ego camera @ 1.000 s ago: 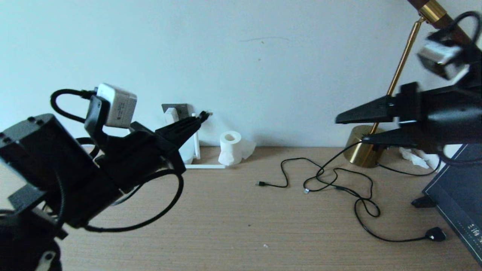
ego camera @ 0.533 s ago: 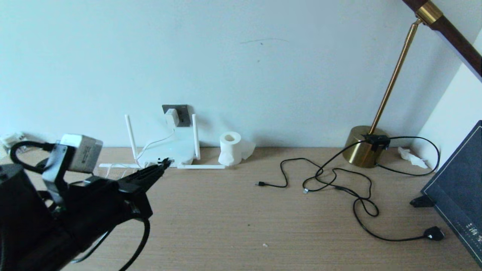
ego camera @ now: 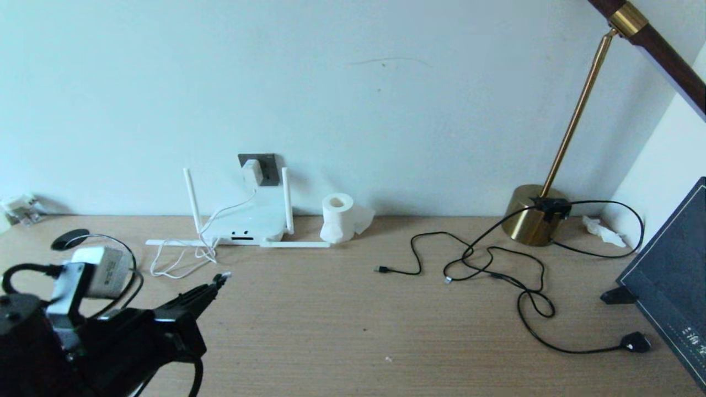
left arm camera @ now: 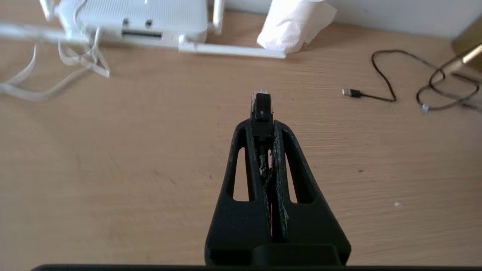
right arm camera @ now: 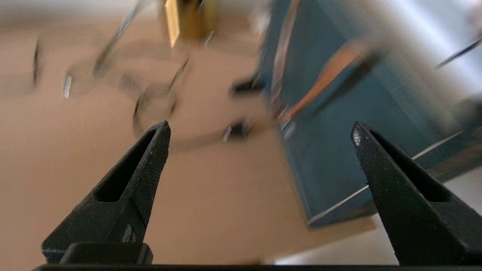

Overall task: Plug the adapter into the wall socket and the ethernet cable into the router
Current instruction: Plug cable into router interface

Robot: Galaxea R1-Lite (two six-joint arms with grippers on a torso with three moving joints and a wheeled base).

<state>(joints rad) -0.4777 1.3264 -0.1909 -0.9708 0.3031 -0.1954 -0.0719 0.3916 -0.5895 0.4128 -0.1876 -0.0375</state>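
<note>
Left pincer [ego camera: 218, 279]: fingers pressed together on the small black clip-type plug of the long thin black ethernet cable [left arm camera: 261, 107]. The plug's clear tip sticks out past the fingertips, free for insertion, and the wrist view shows it pointing toward the router. Grip looks deliberate: held behind the clip, nose exposed.

Flat white plastic router with slim stick antennas [ego camera: 245, 223]: ahead of the left pincer, well apart from it, against the wall. Its dark front ports face the pincer, so the approach should be a straight push once the plug is lined up. Two antennas stand upright, two lie flat on the table [ego camera: 353, 331].

Small white rectangular adapter [ego camera: 252, 172]: already seated in the dark grey square wall socket [ego camera: 268, 163], above and beyond the router. Its thin white cord loops down onto the table between the pincer and the router. Judgement: adapter half done; cable half pending.

Risk: the loose white cord lies near the approach line and could snag.

Right pincer [right arm camera: 260, 131]: fingers wide apart, empty, off to the far side above the table near a dark blue board [ego camera: 670, 286]; out of the head view.

White toilet-paper roll [ego camera: 337, 216]: beside the router, clear of the approach.
</note>
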